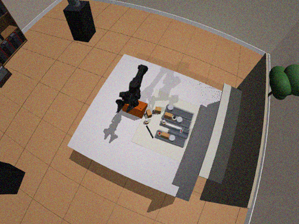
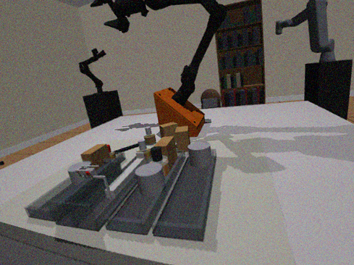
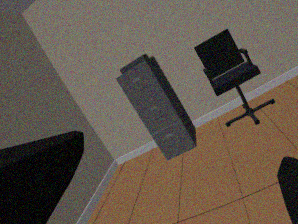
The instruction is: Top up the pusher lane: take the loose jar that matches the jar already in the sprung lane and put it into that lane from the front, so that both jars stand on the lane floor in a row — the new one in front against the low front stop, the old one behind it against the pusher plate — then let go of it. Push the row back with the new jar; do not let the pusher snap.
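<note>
Black fingers spread wide, I'm holding nothing, hanging my gripper [image 2: 113, 11] up at the exterior frame's upper left, well above the lanes [image 2: 134, 206] lol.
</note>
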`<state>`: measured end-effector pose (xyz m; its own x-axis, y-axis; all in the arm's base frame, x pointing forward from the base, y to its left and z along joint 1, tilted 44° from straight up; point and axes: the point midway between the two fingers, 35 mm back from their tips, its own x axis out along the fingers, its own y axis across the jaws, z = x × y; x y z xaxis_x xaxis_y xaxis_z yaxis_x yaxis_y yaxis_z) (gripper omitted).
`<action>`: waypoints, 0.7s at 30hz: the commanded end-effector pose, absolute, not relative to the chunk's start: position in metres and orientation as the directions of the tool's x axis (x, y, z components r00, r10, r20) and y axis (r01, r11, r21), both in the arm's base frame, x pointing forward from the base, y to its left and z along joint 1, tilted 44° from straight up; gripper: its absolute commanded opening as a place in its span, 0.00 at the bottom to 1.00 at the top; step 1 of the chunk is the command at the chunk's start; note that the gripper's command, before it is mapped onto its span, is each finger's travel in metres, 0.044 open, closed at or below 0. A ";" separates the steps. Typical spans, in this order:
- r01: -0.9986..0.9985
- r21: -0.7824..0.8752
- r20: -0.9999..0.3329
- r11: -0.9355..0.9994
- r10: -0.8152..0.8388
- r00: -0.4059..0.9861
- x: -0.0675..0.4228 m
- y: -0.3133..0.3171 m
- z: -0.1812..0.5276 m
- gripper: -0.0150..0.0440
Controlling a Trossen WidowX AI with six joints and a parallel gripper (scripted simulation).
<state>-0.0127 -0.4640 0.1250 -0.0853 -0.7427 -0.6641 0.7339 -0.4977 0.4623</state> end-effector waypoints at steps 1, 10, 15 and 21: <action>0.851 0.345 -0.799 -0.397 -0.599 0.045 0.035 -0.436 0.071 1.00; 0.972 0.229 -0.961 -0.054 -0.174 0.217 0.116 -0.339 -0.013 1.00; 0.956 0.253 -0.965 0.147 0.105 0.240 0.144 -0.269 -0.042 1.00; 0.866 0.370 -0.866 0.337 0.463 0.190 0.161 -0.171 -0.058 1.00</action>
